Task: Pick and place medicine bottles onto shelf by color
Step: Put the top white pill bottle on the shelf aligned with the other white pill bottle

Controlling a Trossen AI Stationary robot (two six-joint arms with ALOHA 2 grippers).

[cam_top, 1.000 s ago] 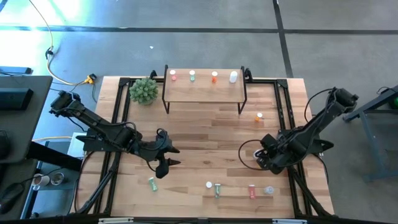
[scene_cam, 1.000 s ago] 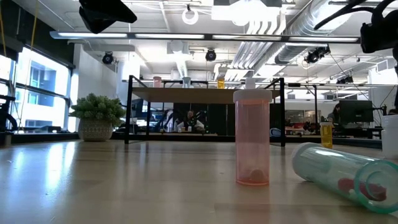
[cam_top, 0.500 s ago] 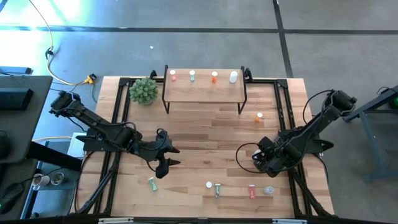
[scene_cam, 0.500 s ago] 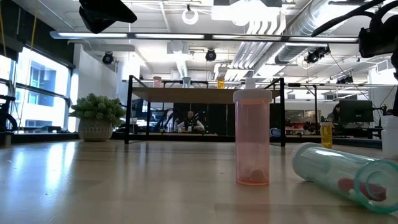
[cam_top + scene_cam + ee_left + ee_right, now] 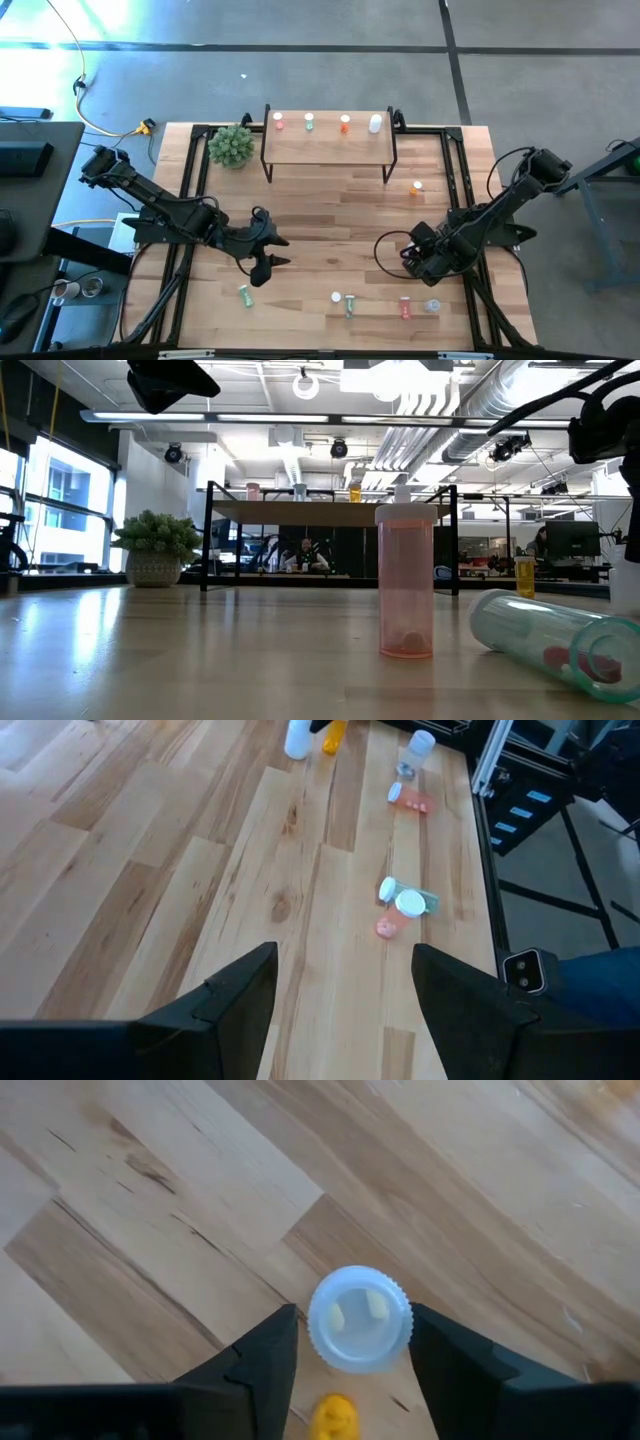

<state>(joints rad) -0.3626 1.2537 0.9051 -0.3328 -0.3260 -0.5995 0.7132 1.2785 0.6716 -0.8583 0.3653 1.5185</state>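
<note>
At the left of the slatted wooden counter (image 5: 330, 225), the left tool (image 5: 268, 262) hangs over bare boards, its two dark fingers (image 5: 240, 990) spread apart with nothing between them. Near it, toward the front edge, a small green plastic bottle with a white cap (image 5: 245, 294) lies on its side.

Moving right, the low shelf with a light wooden top on thin black legs (image 5: 325, 148) stands at the far edge. It carries four upright bottles in a row: pink (image 5: 279, 122), green (image 5: 309, 121), orange (image 5: 345, 122) and white (image 5: 375, 123).

Along the front edge we find an upright pink bottle (image 5: 408, 904) just beside a toppled green bottle (image 5: 428, 898). Further along are a second pink bottle (image 5: 405, 308) and a clear bottle (image 5: 432, 305). A lone orange bottle (image 5: 416, 187) stands right of the shelf.

At the right, the right tool (image 5: 415, 262) points straight down. A white-capped, seemingly clear bottle (image 5: 360, 1318) stands upright directly beneath it, long axis aimed at the wrist. The right tool's fingers (image 5: 260, 1365) stand apart astride the cap. A sliver of counter shows on one side, so we judge the grip not yet made. The right arm is plainly the nearer to this bottle.

We count twelve bottles, four on the shelf and eight on the counter. That makes three pink, three green, three orange and three clear or white.
</note>
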